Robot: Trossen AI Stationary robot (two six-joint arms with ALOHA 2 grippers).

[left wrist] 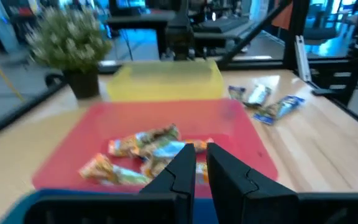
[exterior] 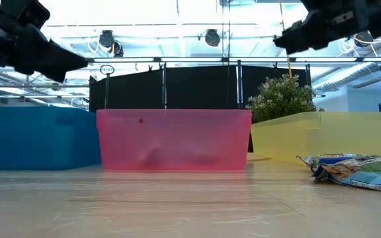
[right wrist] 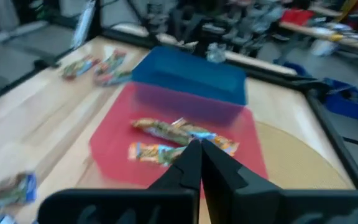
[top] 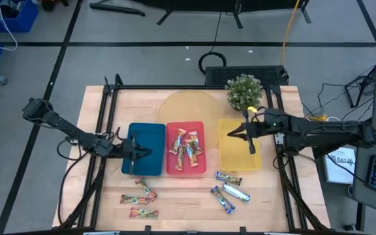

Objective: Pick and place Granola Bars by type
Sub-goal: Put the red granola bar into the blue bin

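Left gripper [top: 138,153] hangs above the blue tray [top: 147,140], its jaws drawn almost together and holding nothing; right gripper [top: 248,134] hovers over the yellow tray [top: 230,160], jaws likewise pinched to a narrow slit and empty. Between them the red tray [top: 201,166] holds a heap of orange-gold granola bars [top: 185,146]. On the wooden tabletop [top: 175,202] near the front edge, three red-green bars [top: 140,196] lie to the left and several blue-silver bars [top: 230,189] to the right. A small potted plant [top: 244,91] stands at the far side behind the yellow tray
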